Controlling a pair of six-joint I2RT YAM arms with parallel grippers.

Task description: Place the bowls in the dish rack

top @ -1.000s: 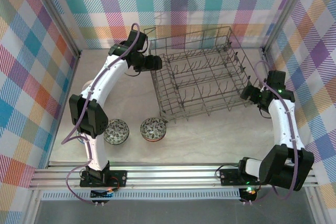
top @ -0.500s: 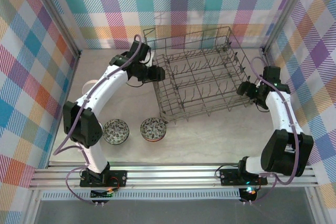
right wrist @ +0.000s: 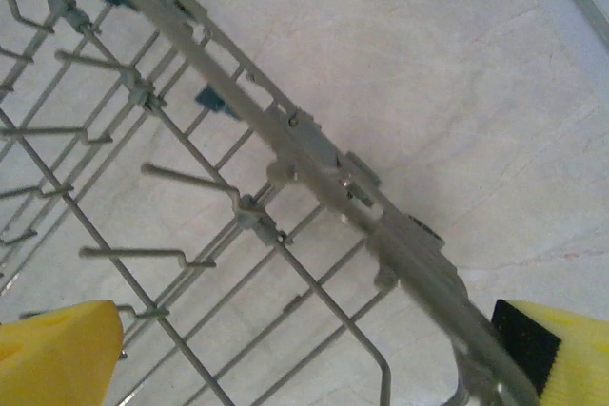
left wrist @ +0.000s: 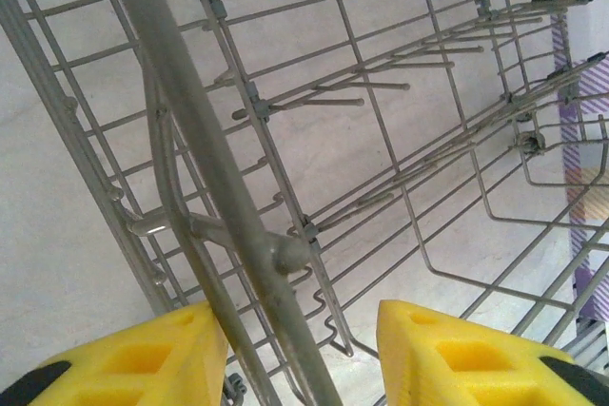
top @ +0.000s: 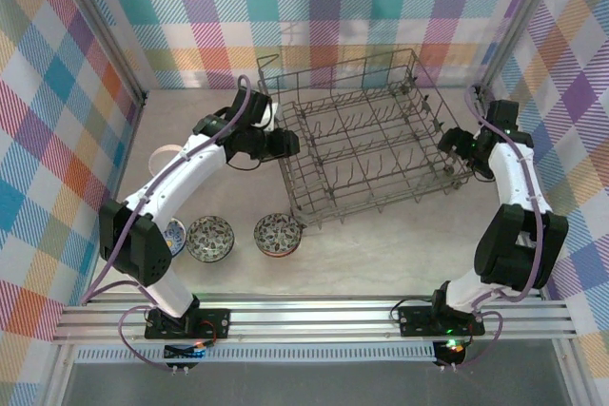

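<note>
sitting toward the back of the pale surface, the dish rack is a grey wire basket with tall gridded sides, turned a little askew. its rows of tines stand bare, and the surface shows through its wire floor.

three bowls lie in a row on the surface off the rack's front left corner, all mouth up. a floral bowl is nearest that corner. a dark patterned bowl sits just beside it, farther from the rack. a blue-patterned bowl is farthest out, half hidden by the left arm.

the left jaws are at the rack's left wall, toward its back corner. in the left wrist view the two yellow pads stand astride the thick top rail of that wall. the rail runs close against one pad with a clear gap to the other, so the jaws are partway open and clamp nothing.

the right arm reaches to the rack's right wall. in the right wrist view its yellow pads sit far apart, jaws spread wide. the rack's rim crosses diagonally between them and ends near one pad; whether it touches cannot be told.

bare surface spreads in front of the rack, from its front wall to the metal frame at the near edge. behind the rack only a narrow strip separates it from the plaid wall, and its right side stands close to the side wall.
</note>
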